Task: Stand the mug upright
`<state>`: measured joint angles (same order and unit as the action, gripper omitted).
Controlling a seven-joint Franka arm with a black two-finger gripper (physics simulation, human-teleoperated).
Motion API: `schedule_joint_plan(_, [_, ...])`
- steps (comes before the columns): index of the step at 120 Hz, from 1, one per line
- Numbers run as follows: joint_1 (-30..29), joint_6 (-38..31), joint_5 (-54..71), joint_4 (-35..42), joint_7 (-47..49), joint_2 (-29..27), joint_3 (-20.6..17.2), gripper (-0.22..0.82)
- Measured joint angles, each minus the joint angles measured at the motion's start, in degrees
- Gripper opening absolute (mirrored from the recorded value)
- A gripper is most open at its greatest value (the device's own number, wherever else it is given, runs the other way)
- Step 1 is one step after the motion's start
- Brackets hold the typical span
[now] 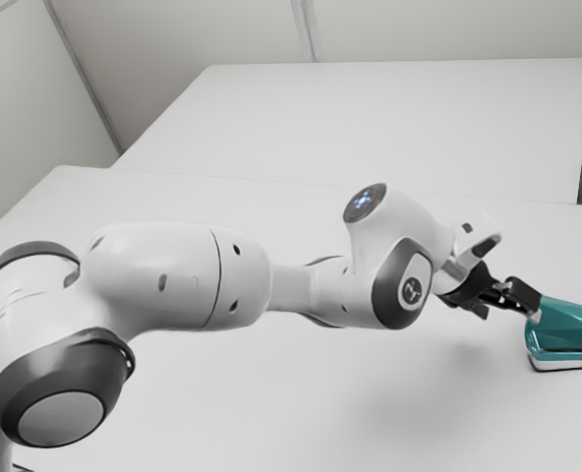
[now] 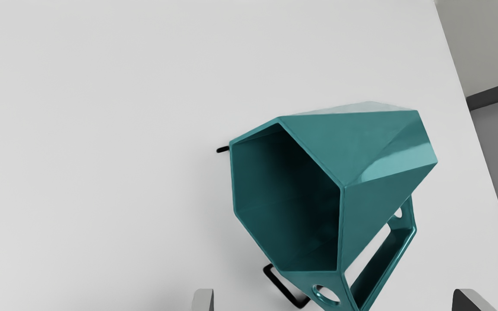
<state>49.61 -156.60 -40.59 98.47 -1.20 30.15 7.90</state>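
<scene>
The teal faceted mug (image 1: 572, 324) is at the exterior view's right edge, partly cut off, with the black gripper (image 1: 529, 303) close by its left end. In the wrist view the mug (image 2: 383, 149) lies tipped over, its dark hollow mouth turned partly toward my hand. Its angular handle (image 2: 389, 259) reaches down between the widely spread fingertips of the gripper (image 2: 336, 300). Neither finger is seen pressing on the mug from both sides; the gripper is open.
A thin black bent piece (image 2: 284, 286) pokes out beside the mug on the white table (image 2: 102, 129). The table's edge (image 2: 474, 121) runs past the mug's closed end. Another white table (image 1: 370, 118) stands behind in the exterior view.
</scene>
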Motion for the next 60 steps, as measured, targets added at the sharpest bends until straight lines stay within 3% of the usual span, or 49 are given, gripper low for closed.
schedule_joint_plan(60, [0.7, -2.4, 0.1, -11.6, 1.8, 10.2, 0.1, 0.60])
